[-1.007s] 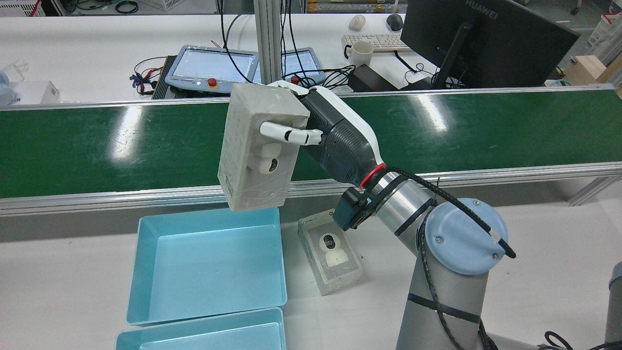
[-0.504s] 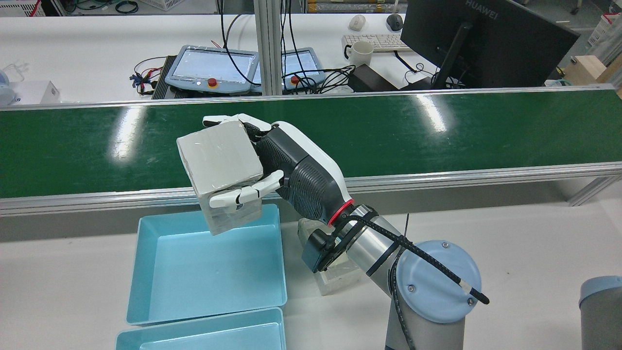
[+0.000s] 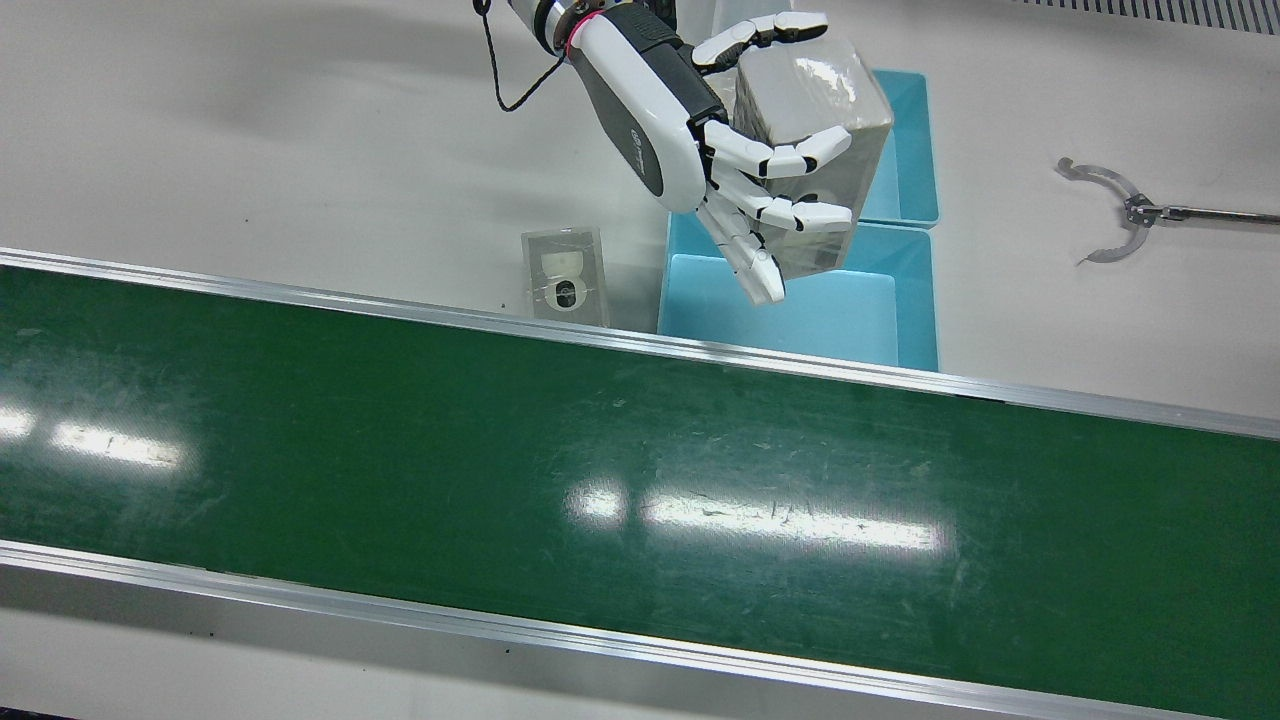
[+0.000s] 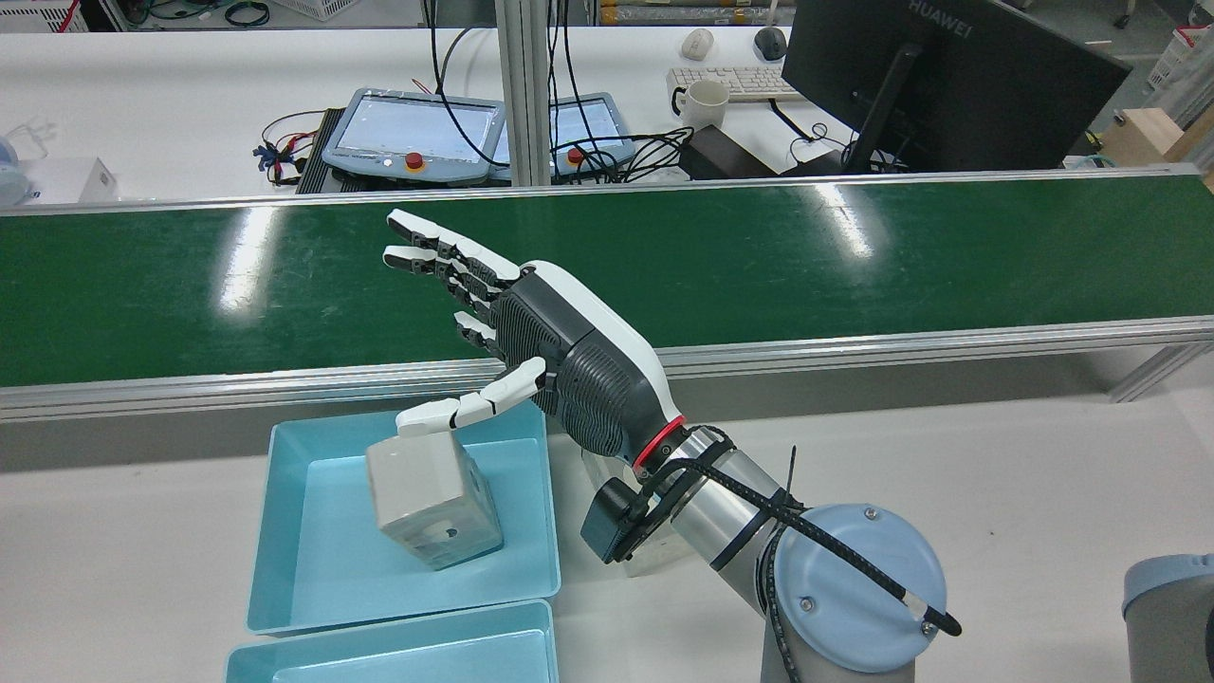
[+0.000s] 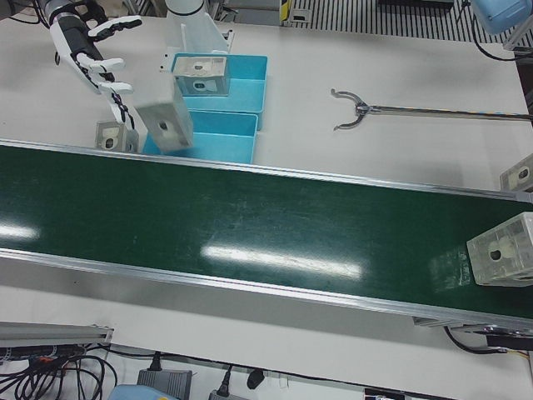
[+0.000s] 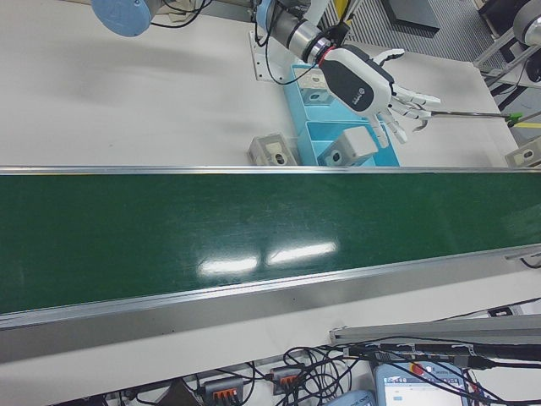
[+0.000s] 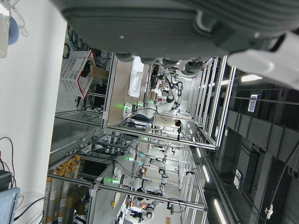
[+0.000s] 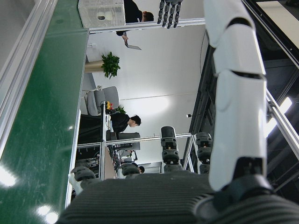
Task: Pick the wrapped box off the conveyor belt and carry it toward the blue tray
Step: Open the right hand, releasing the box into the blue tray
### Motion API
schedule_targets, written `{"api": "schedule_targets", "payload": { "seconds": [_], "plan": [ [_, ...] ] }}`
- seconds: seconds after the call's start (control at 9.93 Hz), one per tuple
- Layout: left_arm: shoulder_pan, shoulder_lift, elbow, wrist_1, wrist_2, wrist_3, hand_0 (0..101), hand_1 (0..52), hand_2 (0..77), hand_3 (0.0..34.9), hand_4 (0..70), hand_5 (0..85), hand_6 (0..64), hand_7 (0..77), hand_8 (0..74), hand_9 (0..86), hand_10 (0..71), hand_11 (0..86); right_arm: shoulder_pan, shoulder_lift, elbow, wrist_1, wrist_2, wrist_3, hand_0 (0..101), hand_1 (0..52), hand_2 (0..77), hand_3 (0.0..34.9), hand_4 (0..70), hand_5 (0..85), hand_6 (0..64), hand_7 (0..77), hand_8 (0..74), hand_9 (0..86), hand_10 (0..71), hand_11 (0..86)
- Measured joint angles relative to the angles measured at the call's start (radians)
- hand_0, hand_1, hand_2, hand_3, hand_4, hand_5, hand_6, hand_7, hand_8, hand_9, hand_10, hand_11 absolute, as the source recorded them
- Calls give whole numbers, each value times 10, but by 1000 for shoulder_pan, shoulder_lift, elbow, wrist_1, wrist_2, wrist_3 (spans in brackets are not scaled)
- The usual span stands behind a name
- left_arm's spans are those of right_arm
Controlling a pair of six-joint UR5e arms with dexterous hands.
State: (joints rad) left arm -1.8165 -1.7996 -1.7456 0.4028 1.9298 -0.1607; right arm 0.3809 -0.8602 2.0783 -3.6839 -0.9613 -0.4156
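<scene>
The right hand (image 4: pixel 560 370) hangs above the near rail of the long green conveyor belt (image 4: pixel 854 256), palm turned down and to the left as the rear view frames it. It grips nothing: its white fingers (image 4: pixel 427 249) fan out wide over the belt and the thumb stretches low towards the table. Just under the thumb tip is the grey, film-wrapped rectangular box (image 4: pixel 432 507), off the belt and inside the walls of the shallow light-blue plastic tray (image 4: pixel 313 531) that sits on the white table against the belt's near side. The box is tilted onto a corner. It looks blurred in the left-front view (image 5: pixel 166 125), and whether it rests on the tray floor or touches the thumb cannot be told. From the front view the same box (image 3: pixel 810 90) shows between the thumb and the spread fingers of the right hand (image 3: pixel 680 120). A second light-blue tray (image 5: pixel 250 79) lies nearer the robot, touching the first, with another wrapped box (image 5: pixel 200 75) in it. A third wrapped box (image 3: pixel 565 275) lies flat on the table just right of the first tray, by the wrist. Of the left hand (image 7: pixel 163 23) only the dark palm, the fingertips and part of the white thumb show, in its own camera, so the spread of its fingers cannot be told.
</scene>
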Motion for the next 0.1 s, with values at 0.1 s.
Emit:
{"api": "schedule_targets", "payload": {
  "seconds": [0.1],
  "plan": [
    [0, 0, 0, 0, 0, 0, 0, 0, 5, 0, 0, 5, 0, 5, 5, 0, 0, 0, 2, -5, 8, -1, 1, -1, 482, 175, 169, 301, 120, 136, 0, 180, 0, 22, 11, 27]
  ]
}}
